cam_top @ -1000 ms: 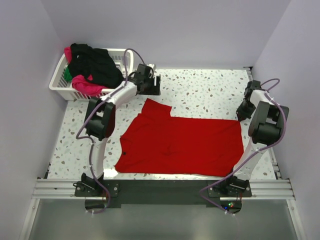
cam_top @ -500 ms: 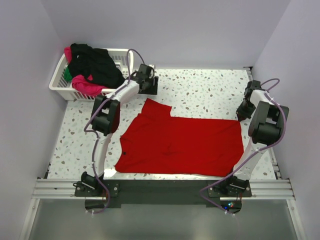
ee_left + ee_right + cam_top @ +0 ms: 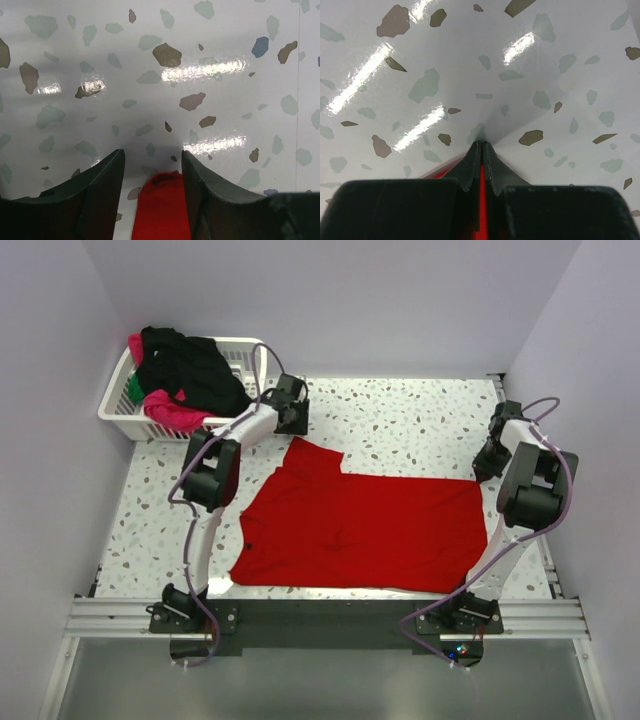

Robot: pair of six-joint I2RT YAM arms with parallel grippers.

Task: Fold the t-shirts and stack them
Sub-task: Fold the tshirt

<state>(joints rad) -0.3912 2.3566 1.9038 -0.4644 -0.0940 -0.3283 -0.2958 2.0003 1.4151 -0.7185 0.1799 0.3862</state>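
The red t-shirt [image 3: 360, 525] lies spread flat on the speckled table, one sleeve pointing to the far left. My left gripper [image 3: 290, 410] is just beyond that sleeve tip. In the left wrist view the left gripper [image 3: 152, 155] is open, and the red sleeve tip [image 3: 162, 205] lies between the jaws, unclamped. My right gripper [image 3: 487, 462] is at the shirt's far right corner. In the right wrist view the right gripper [image 3: 481, 145] is shut on a thin fold of red cloth [image 3: 482, 185]. Black [image 3: 195, 370], magenta-pink [image 3: 172, 410] and green [image 3: 133, 390] shirts lie in the basket.
The white lattice basket [image 3: 112, 408] stands at the far left corner of the table. Walls close in the table at the back and both sides. The arm bases sit on a rail at the near edge [image 3: 320, 618].
My left gripper has shifted a little to the left, toward the basket. The red shirt and the right arm have not moved.
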